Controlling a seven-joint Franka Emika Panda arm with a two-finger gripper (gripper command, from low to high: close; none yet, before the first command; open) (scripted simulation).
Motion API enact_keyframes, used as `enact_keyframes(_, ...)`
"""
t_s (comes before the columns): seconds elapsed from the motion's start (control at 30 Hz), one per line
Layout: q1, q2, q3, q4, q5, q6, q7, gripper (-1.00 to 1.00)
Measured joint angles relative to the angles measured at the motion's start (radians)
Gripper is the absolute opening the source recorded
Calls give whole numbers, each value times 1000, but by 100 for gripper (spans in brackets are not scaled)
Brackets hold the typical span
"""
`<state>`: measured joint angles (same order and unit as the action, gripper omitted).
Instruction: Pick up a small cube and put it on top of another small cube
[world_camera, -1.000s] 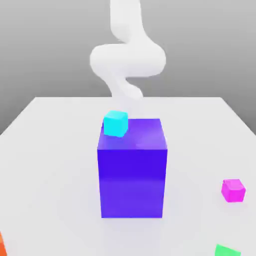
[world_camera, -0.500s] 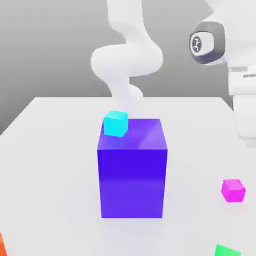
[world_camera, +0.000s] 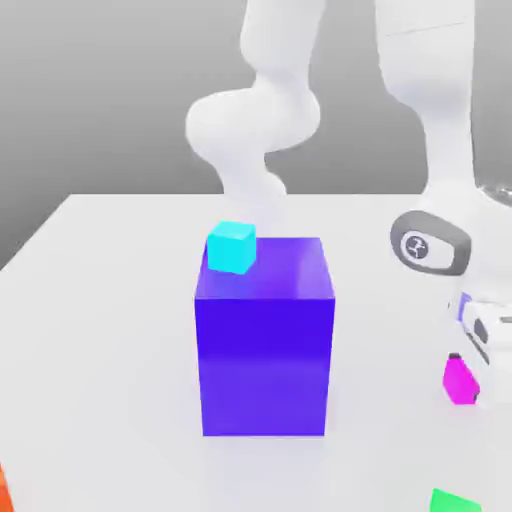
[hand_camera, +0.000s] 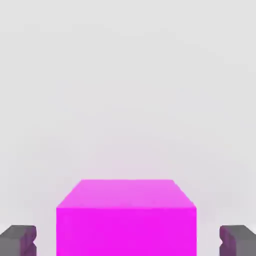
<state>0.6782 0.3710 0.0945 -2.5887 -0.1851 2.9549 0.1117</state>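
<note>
A robot gripper (hand_camera: 128, 242) is down at a small magenta cube (world_camera: 460, 382) on the white table (world_camera: 110, 350), its fingers spread on either side with gaps showing, not yet pinching it. The grasp seems nearly ready; closing, lifting and stacking remain. A small cyan cube (world_camera: 231, 249), perhaps the destination, sits on a large blue block (world_camera: 265, 365), nothing on top.

Above our hand (hand_camera: 128, 242), we see a smooth, rounded white arm (world_camera: 436, 130) with a dark grey oval band (world_camera: 458, 250) framing a round emblem (world_camera: 416, 245); at its end, blocky dark grey fingertips (hand_camera: 17, 242) with notched inner edges.
</note>
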Motion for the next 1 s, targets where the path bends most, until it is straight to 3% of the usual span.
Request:
enact_keyframes(0.13,-2,-4,2,-1,-1,-4,1,-100)
enact_keyframes(0.33,-52,-188,66,-32,96,-156,-70,-100)
enact_keyframes(0.77,-252,-41,-119,412,202,-450,-19,-100)
enact_keyframes(0.87,-267,50,-128,444,213,-391,-19,-100)
enact_keyframes(0.9,-269,82,-128,448,215,-363,-20,100)
enact_keyframes(1.0,-269,82,-128,448,215,-363,-20,100)
